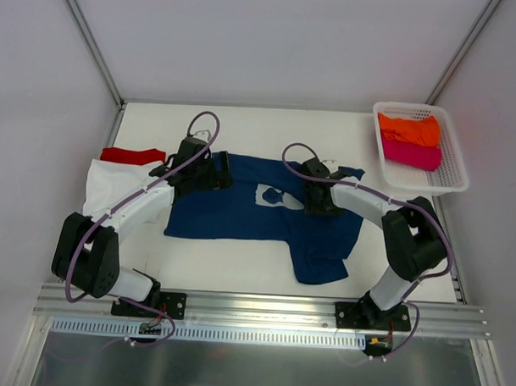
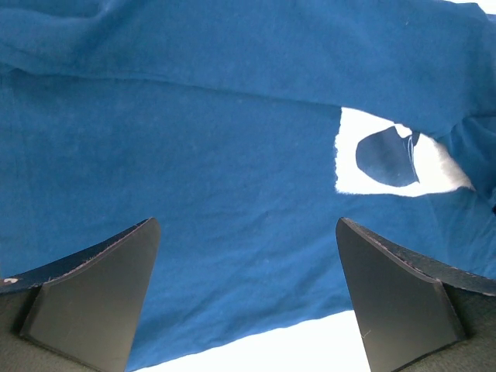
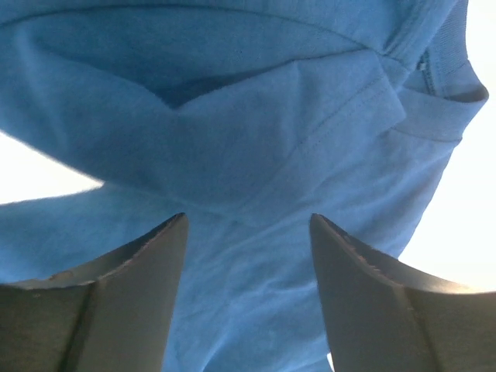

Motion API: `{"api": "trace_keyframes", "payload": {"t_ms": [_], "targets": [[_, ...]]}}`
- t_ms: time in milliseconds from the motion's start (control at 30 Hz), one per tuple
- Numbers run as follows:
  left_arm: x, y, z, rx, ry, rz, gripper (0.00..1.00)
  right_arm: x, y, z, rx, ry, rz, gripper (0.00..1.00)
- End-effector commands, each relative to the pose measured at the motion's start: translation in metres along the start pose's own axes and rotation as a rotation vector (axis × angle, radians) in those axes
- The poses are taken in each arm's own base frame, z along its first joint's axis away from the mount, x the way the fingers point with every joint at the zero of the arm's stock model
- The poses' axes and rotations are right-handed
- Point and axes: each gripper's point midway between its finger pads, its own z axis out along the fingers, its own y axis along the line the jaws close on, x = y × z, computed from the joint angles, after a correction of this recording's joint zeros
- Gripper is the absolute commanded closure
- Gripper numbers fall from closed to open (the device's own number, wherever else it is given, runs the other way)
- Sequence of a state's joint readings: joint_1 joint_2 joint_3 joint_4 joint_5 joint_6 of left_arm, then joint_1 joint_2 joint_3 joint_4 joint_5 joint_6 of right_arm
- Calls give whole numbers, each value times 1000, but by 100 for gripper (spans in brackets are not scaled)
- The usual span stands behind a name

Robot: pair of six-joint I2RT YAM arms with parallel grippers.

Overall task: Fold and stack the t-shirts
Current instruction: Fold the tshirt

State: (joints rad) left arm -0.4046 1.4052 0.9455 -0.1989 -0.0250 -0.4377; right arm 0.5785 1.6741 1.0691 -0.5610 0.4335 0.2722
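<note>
A navy blue t-shirt (image 1: 240, 211) lies spread across the middle of the table, its white chest print (image 1: 271, 194) facing up and one part hanging toward the front right. My left gripper (image 1: 225, 169) hovers over its upper left part with the jaws wide open and nothing between them (image 2: 248, 232). In the left wrist view the cloth (image 2: 194, 155) and the print (image 2: 387, 167) show below. My right gripper (image 1: 309, 199) stands open over the shirt beside the print, above a folded sleeve (image 3: 310, 132) and the collar (image 3: 434, 70). Nothing sits between its fingertips (image 3: 248, 225).
A white tee (image 1: 101, 186) and a red one (image 1: 132, 156) lie at the left edge, partly under my left arm. A white mesh basket (image 1: 449, 170) at the back right holds an orange tee (image 1: 409, 129) and a magenta tee (image 1: 410, 153).
</note>
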Motion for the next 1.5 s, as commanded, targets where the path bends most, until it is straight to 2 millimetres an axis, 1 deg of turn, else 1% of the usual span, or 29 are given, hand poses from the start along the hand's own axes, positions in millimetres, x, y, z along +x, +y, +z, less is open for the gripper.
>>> {"api": "trace_keyframes", "payload": {"t_ms": [0, 33, 67, 167, 267, 300, 367, 467, 533, 567, 633, 767, 933, 1100, 1233, 1267, 1300, 1333, 1367, 1400, 1433, 1467], "targets": [[-16, -12, 3, 44, -42, -13, 1, 0, -3, 13, 54, -9, -22, 34], [-15, -12, 4, 43, -37, -10, 1, -2, 0, 16, 47, -14, -16, 36], [-13, -10, 4, 40, -35, -7, 1, 1, 3, 22, 51, 1, -23, 45], [-15, -9, 1, 38, -45, 11, 1, 3, 9, 30, 45, 15, -25, 66], [-17, -8, -2, 36, -58, 31, 1, 4, 11, 29, 44, 24, -25, 78], [-17, -8, -1, 36, -55, 34, 1, 3, 11, 27, 52, 17, -30, 79], [-17, -9, 0, 39, -53, 40, 1, 4, 9, 20, 66, 16, -39, 78], [-14, -9, 7, 36, -29, 38, 1, 3, 7, 9, 74, 3, -52, 78], [-11, -8, 13, 29, -12, 30, 1, 4, 4, 2, 79, 0, -59, 79], [-7, -13, 14, 56, 6, 29, 1, 4, 4, -1, 79, -4, -60, 78], [-3, -13, 18, 57, 26, 21, 1, 4, 2, -8, 87, -14, -64, 79], [2, -12, 20, 57, 40, 18, 1, 1, -1, -22, 76, -38, -64, 78], [2, -12, 21, 59, 42, 20, 1, -4, -1, -36, 60, -56, -64, 79], [7, -13, 26, 63, 65, 16, 1, -3, 7, -41, 23, -52, -68, 81], [9, -10, 27, 52, 68, 15, 1, -5, 11, -34, 37, -72, -76, 82], [7, -5, 27, 24, 54, 15, 1, -5, 16, -32, 19, -72, -80, 79], [5, -3, 25, 14, 41, 17, 1, -11, 28, -29, -22, -95, -64, 76], [4, 2, 25, -15, 28, 17, 1, -13, 38, -28, -68, -101, -73, 70], [-3, 9, 23, -53, -3, 16, 1, -18, 61, -28, -179, -117, -54, 68], [-5, 13, 22, -74, -15, 17, 1, -20, 72, -29, -231, -125, -41, 64], [-6, 16, 21, -91, -27, 15, 1, -23, 85, -31, -290, -134, -30, 57], [-10, 22, 18, -122, -51, 12, 1, -30, 108, -37, -403, -151, -13, 53]]}}
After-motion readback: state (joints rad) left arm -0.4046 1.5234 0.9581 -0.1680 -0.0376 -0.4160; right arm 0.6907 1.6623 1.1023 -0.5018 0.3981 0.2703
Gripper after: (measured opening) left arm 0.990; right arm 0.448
